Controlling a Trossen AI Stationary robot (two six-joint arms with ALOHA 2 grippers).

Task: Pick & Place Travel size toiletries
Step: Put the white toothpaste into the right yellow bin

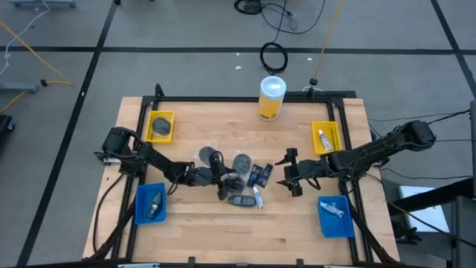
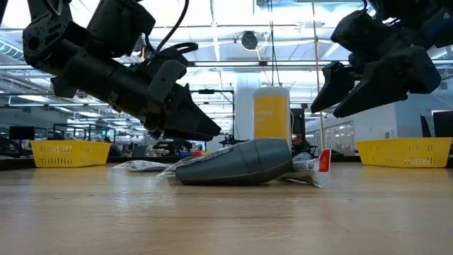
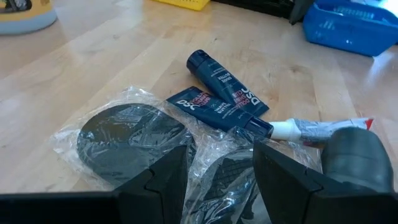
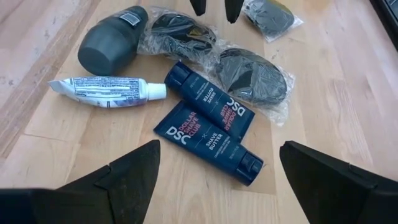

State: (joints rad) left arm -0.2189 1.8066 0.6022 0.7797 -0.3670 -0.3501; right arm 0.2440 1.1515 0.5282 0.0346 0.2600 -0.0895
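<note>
A pile of toiletries lies flat mid-table: wrapped dark discs, two dark blue tubes, a white tube and a dark grey bottle on its side. My left gripper is at one wrapped disc, its fingers on either side of it. Whether it touches the wrap, I cannot tell. My right gripper hangs wide open above the dark blue tubes, clear of them.
A tall yellow container with a white lid stands at the far edge. Yellow bins sit at the far left and right, blue bins near left and right; each holds an item. Bare wood lies along the near edge.
</note>
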